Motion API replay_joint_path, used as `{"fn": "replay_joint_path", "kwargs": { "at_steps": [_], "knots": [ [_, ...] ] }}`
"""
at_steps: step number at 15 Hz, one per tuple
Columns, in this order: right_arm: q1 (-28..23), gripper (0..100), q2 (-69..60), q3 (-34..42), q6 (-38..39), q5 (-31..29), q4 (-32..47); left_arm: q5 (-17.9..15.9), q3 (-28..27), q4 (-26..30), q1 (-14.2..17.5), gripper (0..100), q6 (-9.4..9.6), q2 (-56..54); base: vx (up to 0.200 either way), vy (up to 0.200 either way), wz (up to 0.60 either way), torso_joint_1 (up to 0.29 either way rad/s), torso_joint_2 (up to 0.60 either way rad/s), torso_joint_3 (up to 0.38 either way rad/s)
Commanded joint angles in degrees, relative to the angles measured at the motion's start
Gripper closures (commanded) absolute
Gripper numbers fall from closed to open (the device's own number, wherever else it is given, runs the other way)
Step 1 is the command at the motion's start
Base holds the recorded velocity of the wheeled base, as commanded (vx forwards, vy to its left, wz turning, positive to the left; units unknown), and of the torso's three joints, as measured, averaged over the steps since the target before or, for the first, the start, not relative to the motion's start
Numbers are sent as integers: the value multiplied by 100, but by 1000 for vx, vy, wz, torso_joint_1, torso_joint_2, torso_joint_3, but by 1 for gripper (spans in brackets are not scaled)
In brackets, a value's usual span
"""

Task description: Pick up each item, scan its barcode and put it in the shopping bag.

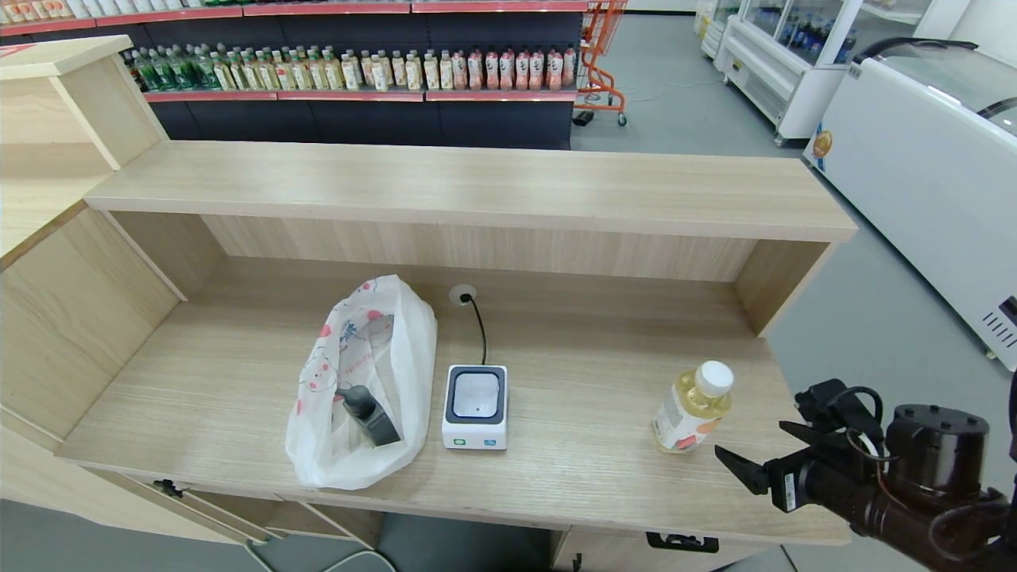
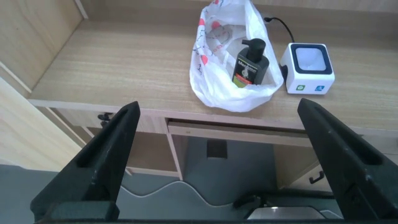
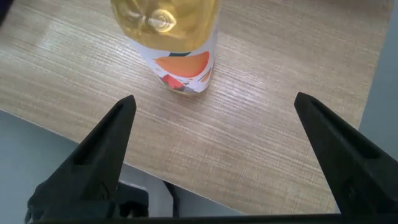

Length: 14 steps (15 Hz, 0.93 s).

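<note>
Bottle (image 1: 690,409) upright, cap up; R end effector (image 1: 750,438) released, empty, just beside it.

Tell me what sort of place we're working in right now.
Most likely a small shop's checkout. A barcode scanner and a plastic shopping bag sit on a wooden counter, shelves of bottled drinks run behind it, and chest freezers stand on the robot's right.

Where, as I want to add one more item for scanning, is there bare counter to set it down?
The widest bare patch lies between the scanner and the bottle. Another lies between the shopping bag and the left side wall of the counter. Crowded: bag and scanner sit close together, and the open right gripper hangs by the bottle.
</note>
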Motion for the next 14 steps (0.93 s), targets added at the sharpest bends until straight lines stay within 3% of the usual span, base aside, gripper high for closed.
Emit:
{"fn": "replay_joint_path", "kwargs": {
  "at_steps": [1, 14],
  "knots": [
    [62, 0, 318, -46, -28, 12, -34, -2, 0, -2, 1, 0, -2, 6, 0, 0, 0, 0, 0, 0],
    [466, 0, 898, -1162, -133, 153, -34, -2, 0, -2, 1, 0, -2, 6, 0, 0, 0, 0, 0, 0]
  ]
}}
